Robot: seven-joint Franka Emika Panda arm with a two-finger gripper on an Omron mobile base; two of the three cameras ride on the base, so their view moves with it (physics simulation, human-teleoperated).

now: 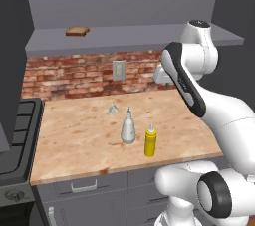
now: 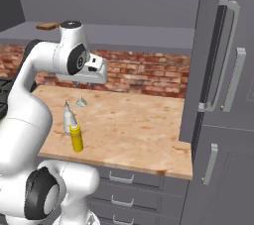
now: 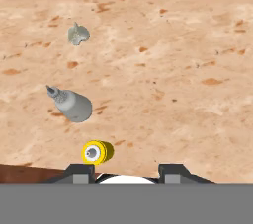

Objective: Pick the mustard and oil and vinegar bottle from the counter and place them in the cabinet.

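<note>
The mustard (image 1: 150, 142) (image 2: 76, 139) stands upright near the front of the counter (image 1: 74, 135) (image 2: 139, 125). In the hand view, the mustard (image 3: 96, 152) is seen from above. The pale pear-shaped oil and vinegar bottle (image 1: 128, 128) (image 2: 68, 118) (image 3: 71, 103) stands upright just behind it, a small gap apart. My gripper (image 3: 127, 172) hovers high over the counter, looking down, open and holding nothing. The bottles lie below and to its left in the hand view. The cabinet (image 1: 124, 36) (image 2: 144, 33) is the grey open shelf above the brick wall.
A slice of bread (image 1: 77, 31) (image 2: 48, 25) lies on the shelf's left part. A tiny clear glassy object (image 1: 112, 109) (image 3: 77, 34) sits farther back on the counter. A stove (image 1: 15, 135) borders the counter's left. Tall grey doors with handles (image 2: 223, 85) stand at its right.
</note>
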